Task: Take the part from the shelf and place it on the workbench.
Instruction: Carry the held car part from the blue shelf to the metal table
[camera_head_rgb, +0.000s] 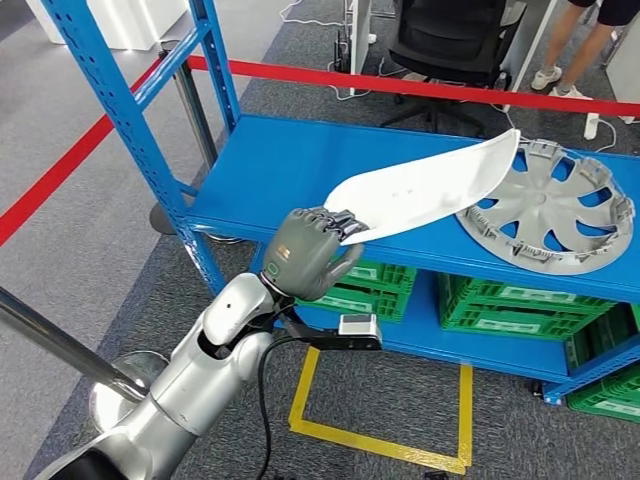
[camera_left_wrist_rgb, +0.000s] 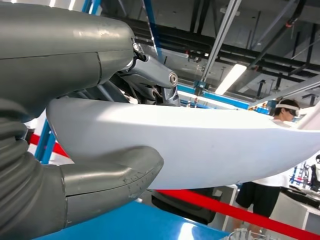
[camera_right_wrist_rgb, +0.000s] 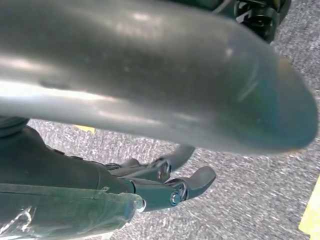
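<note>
Fingers (camera_head_rgb: 341, 222) of the left hand (camera_head_rgb: 306, 253) are curled over one end of the white part (camera_head_rgb: 423, 187), with the thick thumb (camera_left_wrist_rgb: 113, 177) pressed against its other face, so the part is gripped between them. From that grip it reaches out long and curved, up and to the right, above the blue shelf (camera_head_rgb: 264, 170), and its far tip stands over the edge of the grey wheel cover (camera_head_rgb: 549, 206) lying flat on the same shelf. Whether the part touches the shelf anywhere cannot be told.

Green crates (camera_head_rgb: 521, 305) sit on the lower level. A red barrier tape (camera_head_rgb: 423, 88) runs behind the shelf, with an office chair (camera_head_rgb: 453, 40) and a person's legs (camera_head_rgb: 573, 50) beyond it; the left wrist view shows a person with a headset (camera_left_wrist_rgb: 286, 107) past the part. Yellow tape (camera_head_rgb: 377, 440) marks the carpet below.

The right hand (camera_right_wrist_rgb: 166, 180) hangs over grey carpet (camera_right_wrist_rgb: 245, 200), its dark fingers (camera_right_wrist_rgb: 196, 180) slightly apart and bent, holding nothing.
</note>
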